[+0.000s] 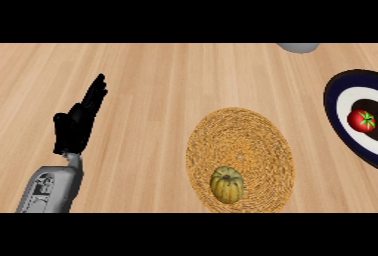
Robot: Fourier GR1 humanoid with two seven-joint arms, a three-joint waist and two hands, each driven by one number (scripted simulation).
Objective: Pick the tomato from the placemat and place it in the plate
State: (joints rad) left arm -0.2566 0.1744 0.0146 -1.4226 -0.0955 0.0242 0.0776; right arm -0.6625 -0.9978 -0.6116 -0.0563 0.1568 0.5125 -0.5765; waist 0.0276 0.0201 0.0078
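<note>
Head view: left robot hand open, fingers straight, holding nothing

Even, bright light falls across the pale wooden counter top, with no glare or hot spots on it. Shadows are faint: only a soft darkening hugs the base of the striped green-yellow squash on the round woven straw placemat. The dark-rimmed round plate looks stretched tall at the right edge.

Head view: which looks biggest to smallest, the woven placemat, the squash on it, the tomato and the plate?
1. Placemat.
2. Plate, though the picture's edge cuts it off, so its rank is unsure.
3. Squash.
4. Tomato.
</note>
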